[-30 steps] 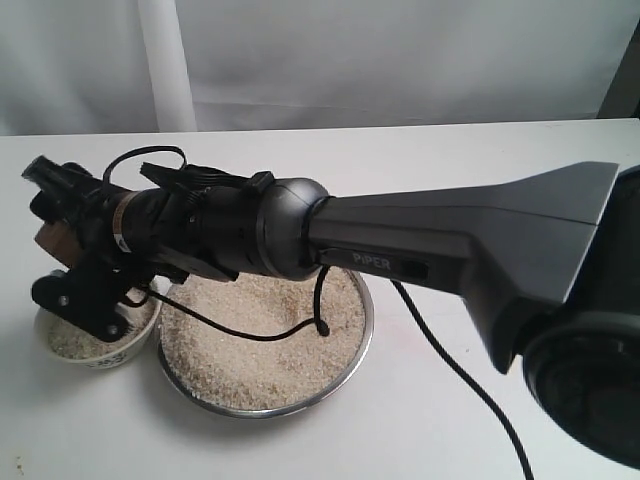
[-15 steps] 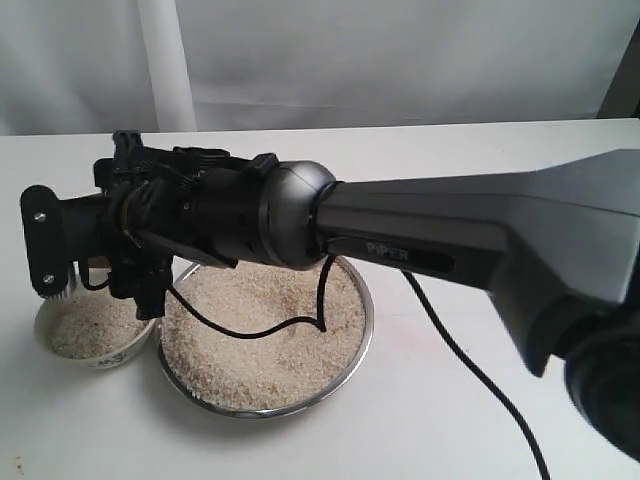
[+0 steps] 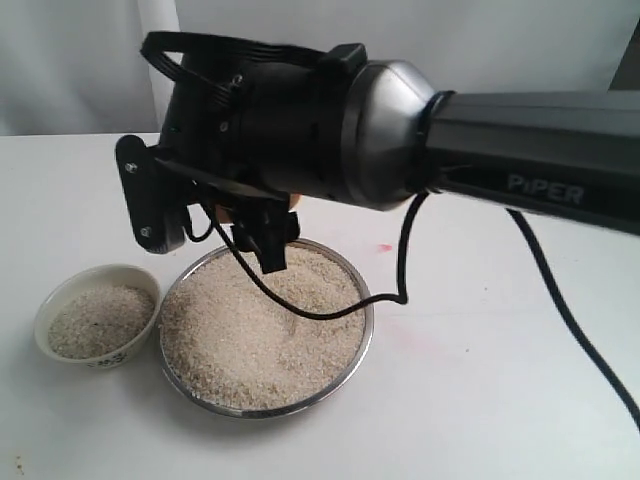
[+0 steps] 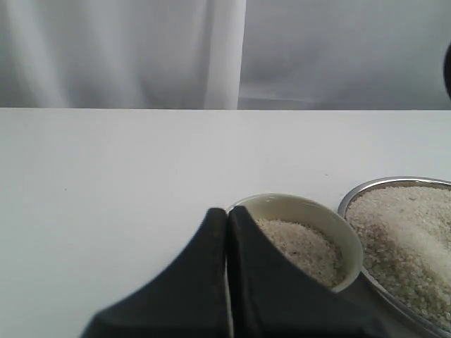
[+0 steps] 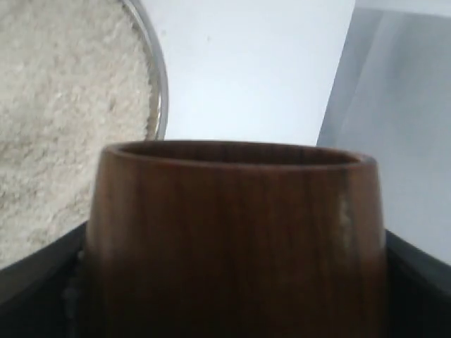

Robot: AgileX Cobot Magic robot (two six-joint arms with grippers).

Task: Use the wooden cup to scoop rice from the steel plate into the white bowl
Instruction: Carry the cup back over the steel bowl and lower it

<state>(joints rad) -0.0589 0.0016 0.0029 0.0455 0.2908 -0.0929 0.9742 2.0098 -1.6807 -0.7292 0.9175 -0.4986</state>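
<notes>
In the right wrist view my right gripper (image 5: 236,296) is shut on the reddish-brown wooden cup (image 5: 236,232), a black finger on each side; the cup's inside is hidden. Beyond it lie the steel plate's rim (image 5: 161,88) and rice (image 5: 63,127). The exterior view shows the right arm's wrist (image 3: 290,130) above the far side of the steel plate (image 3: 366,330), hiding the cup. Rice (image 3: 260,340) fills the plate. The white bowl (image 3: 110,360) to its left holds rice (image 3: 97,318). My left gripper (image 4: 227,220) is shut and empty, well short of the bowl (image 4: 296,206).
A black cable (image 3: 330,312) loops from the right arm down over the rice in the plate. Another cable (image 3: 580,340) trails across the white table at the right. A white curtain (image 3: 90,60) hangs behind the table.
The right arm has lifted away from over the white bowl and swung right, above the plate's far side, with its wrist rotating. The bowl with its rice is now uncovered.
</notes>
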